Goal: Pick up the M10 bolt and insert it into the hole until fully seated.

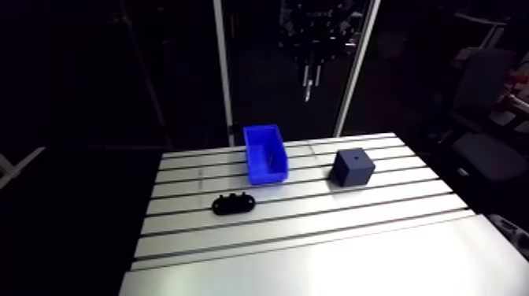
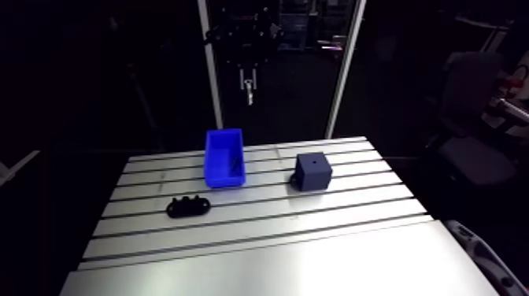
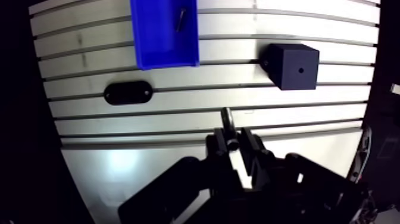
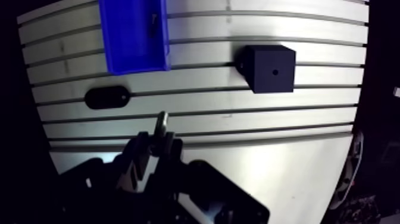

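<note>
In the wrist view my gripper (image 3: 233, 142) is shut on a slim grey M10 bolt (image 3: 227, 118), which sticks out past the fingertips. It hangs high over the near part of the slotted table (image 3: 178, 125). The dark blue cube block (image 3: 293, 65) with a small hole (image 3: 300, 70) in its top face stands ahead and to one side of the gripper. In the arm view the gripper (image 1: 310, 77) hangs far above the table's back edge, well above the block (image 1: 352, 166).
A blue bin (image 3: 166, 56) stands ahead of the gripper, with a small dark bolt-like piece (image 3: 180, 16) inside. A flat black oval part (image 3: 128, 93) lies on the table beside the bin. In the arm view the oval part (image 1: 234, 204) lies in front of the bin (image 1: 253, 157).
</note>
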### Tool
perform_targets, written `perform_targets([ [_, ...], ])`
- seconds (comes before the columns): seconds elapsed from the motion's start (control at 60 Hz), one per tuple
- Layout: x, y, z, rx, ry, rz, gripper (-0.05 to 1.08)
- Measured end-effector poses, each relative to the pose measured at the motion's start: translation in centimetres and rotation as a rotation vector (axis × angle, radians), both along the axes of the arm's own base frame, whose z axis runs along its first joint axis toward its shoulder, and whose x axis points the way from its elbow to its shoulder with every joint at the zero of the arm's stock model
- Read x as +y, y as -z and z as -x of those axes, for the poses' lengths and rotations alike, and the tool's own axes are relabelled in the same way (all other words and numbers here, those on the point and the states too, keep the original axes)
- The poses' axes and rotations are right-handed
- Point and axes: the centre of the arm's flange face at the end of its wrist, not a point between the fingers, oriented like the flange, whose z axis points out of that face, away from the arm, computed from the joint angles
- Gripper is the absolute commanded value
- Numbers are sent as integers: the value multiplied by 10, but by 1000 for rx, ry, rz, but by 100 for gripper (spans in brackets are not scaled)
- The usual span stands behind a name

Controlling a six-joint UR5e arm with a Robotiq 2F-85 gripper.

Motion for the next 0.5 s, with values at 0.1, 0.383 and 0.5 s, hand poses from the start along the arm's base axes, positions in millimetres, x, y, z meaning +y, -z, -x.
perform_targets([
  [0.1, 19, 1, 1, -11, 11, 4, 108],
  [0.383, 72, 6, 4, -30, 36, 16, 108],
  [0.5, 91, 10, 8, -37, 45, 20, 108],
])
